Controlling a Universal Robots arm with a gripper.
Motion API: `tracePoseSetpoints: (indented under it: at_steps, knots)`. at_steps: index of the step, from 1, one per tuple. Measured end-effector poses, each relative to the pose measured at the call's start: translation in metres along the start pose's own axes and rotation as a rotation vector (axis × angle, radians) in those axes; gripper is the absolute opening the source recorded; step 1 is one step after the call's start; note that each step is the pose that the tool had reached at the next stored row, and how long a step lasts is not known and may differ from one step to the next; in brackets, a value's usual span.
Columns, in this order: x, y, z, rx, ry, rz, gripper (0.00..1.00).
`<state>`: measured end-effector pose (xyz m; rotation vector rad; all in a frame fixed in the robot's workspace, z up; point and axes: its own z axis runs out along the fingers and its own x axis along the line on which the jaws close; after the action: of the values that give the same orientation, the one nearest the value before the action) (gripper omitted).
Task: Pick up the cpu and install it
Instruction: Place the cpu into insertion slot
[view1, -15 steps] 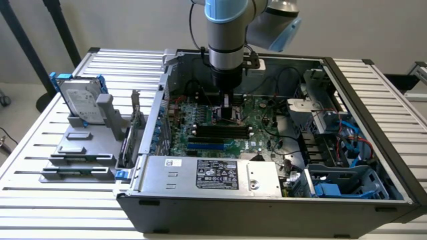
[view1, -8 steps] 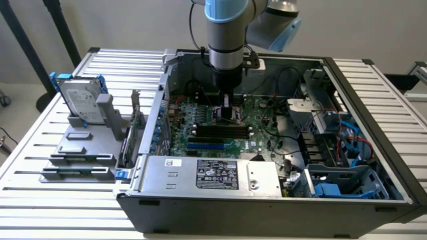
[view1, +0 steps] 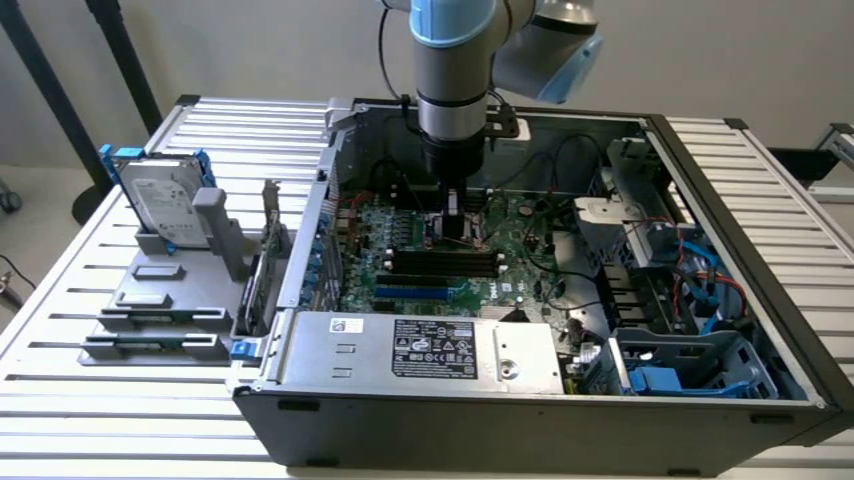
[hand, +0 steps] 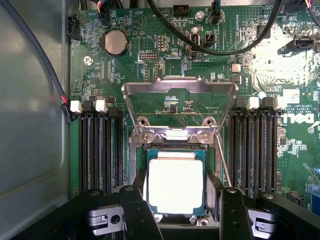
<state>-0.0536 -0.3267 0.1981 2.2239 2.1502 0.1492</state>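
The cpu (hand: 175, 185), a small square chip with a shiny silver top and a green rim, sits level in or just over the socket (hand: 175, 149) on the green motherboard (view1: 441, 270). My gripper (hand: 177, 179) reaches straight down into the open computer case (view1: 747, 300). Its two black fingers (hand: 136, 207) press on the chip's opposite sides, shut on it. The socket's metal load plate (hand: 180, 87) is swung open beyond the chip. In the exterior view the gripper (view1: 454, 222) stands low over the middle of the board.
Black memory slots (hand: 97, 150) flank the socket on both sides. Black cables (hand: 225, 47) loop over the board beyond the load plate. A silver box with a black label (view1: 434, 350) fills the case's front. A hard drive with a blue bracket (view1: 163, 205) stands on a grey rack at the exterior view's left.
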Motion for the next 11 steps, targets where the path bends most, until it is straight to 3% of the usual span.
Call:
tracePoseSetpoints:
  at_steps: [11]
  knots:
    - [0.0008,-0.0002,0.0013,0.0017,-0.0072,-0.007,0.55]
